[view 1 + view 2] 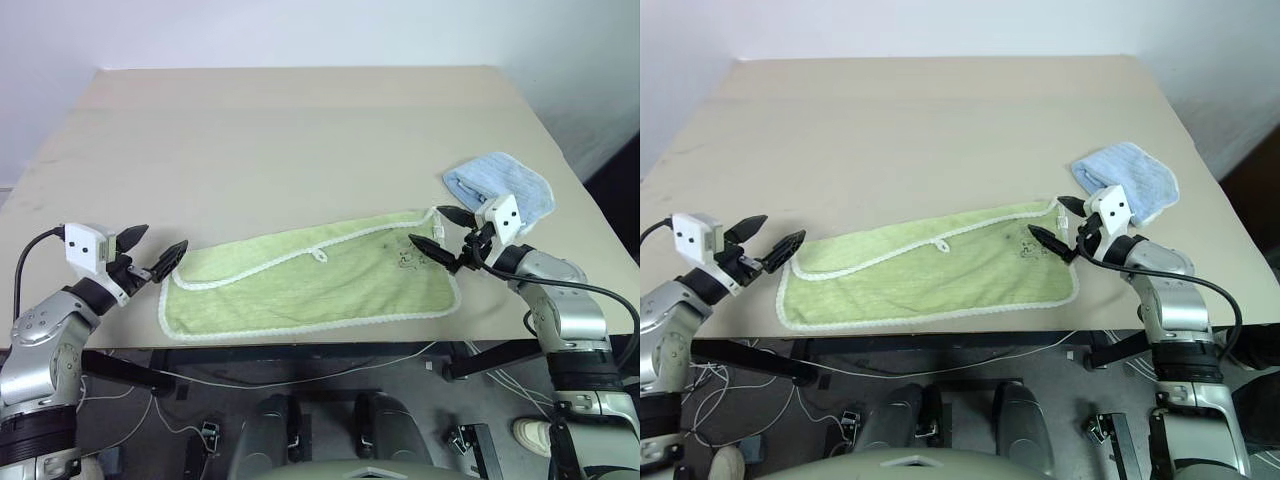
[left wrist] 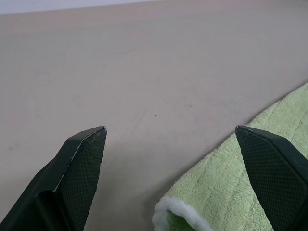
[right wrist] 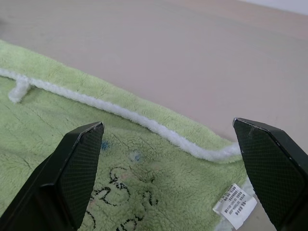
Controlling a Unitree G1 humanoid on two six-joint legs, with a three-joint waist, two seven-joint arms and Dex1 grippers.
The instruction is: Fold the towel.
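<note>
Towel [image 1: 310, 285] lies apparently folded between open grippers.

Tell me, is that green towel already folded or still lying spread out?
Folded once lengthwise: the towel shows its white piped edge lying across its top, on the table.

Between the right gripper's [image 1: 440, 236] black, cross-hatched fingers [image 3: 72, 171], the towel [image 1: 310, 285] is lime green with white piping, a white loop [image 3: 18, 91], dark embroidery and a white label [image 3: 234, 205]. Just beyond that gripper lies a light-blue towel [image 1: 505, 185] on the beige table [image 1: 300, 140].
</note>
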